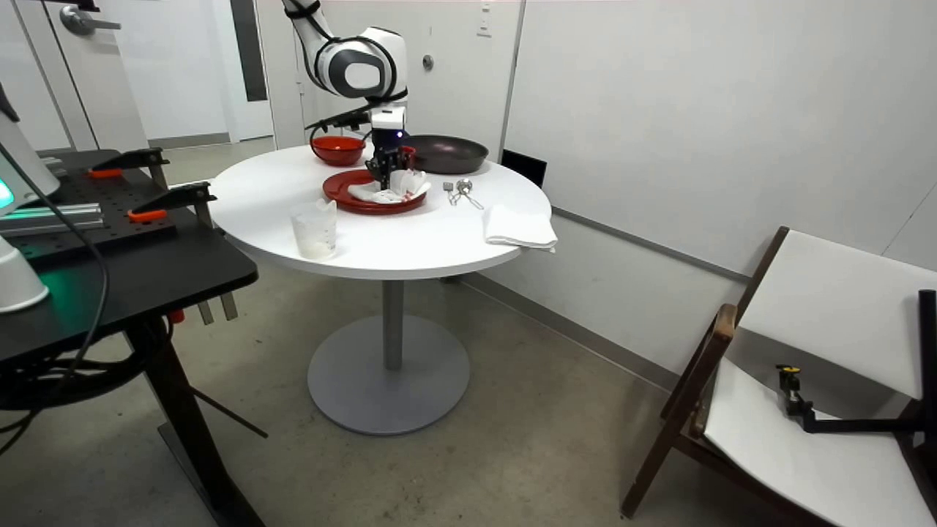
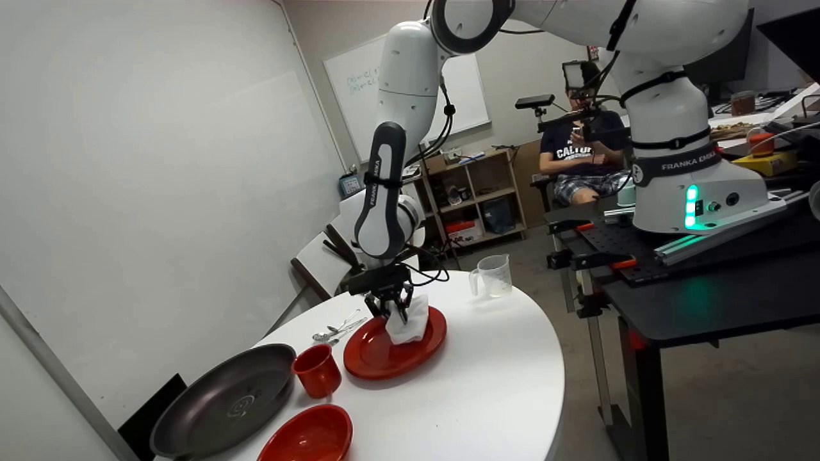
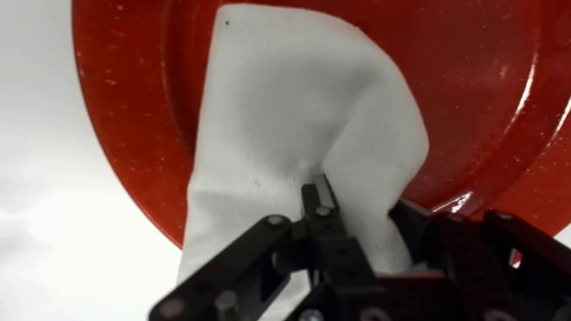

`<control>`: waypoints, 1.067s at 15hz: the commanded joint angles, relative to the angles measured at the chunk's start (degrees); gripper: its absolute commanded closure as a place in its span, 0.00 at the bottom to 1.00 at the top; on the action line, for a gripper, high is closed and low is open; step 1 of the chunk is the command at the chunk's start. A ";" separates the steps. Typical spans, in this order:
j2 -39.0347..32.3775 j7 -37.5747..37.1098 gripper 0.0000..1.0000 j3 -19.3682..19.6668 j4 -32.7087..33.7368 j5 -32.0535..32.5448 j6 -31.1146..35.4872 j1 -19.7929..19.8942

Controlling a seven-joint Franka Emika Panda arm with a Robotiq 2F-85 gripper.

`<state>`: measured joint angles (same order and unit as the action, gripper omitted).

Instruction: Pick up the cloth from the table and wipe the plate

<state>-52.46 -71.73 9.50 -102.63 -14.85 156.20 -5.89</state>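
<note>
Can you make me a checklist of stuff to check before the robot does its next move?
1. Gripper shut on the white cloth: ok, the cloth is pinched between its fingers.
2. Cloth over the red plate: ok.
3. Plate right way up on the round white table: ok.
4. Clear measuring jug upright and apart from the plate: ok.
5. Red cup upright: ok.
6. Plate clean under the cloth: cannot tell, that part is hidden.
</note>
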 commanded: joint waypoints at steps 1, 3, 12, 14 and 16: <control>2.84 -0.54 0.94 -1.51 -4.84 -1.90 1.65 1.05; 3.56 1.37 0.94 -4.37 -5.14 -3.81 2.40 3.18; 2.39 12.69 0.94 -17.24 -2.91 -10.35 7.24 10.40; 1.47 14.72 0.94 -18.42 -1.53 -11.63 8.77 10.80; 0.82 15.42 0.94 -17.35 -0.34 -11.77 10.70 9.71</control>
<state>-50.60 -59.67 -7.51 -104.74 -24.70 163.98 3.66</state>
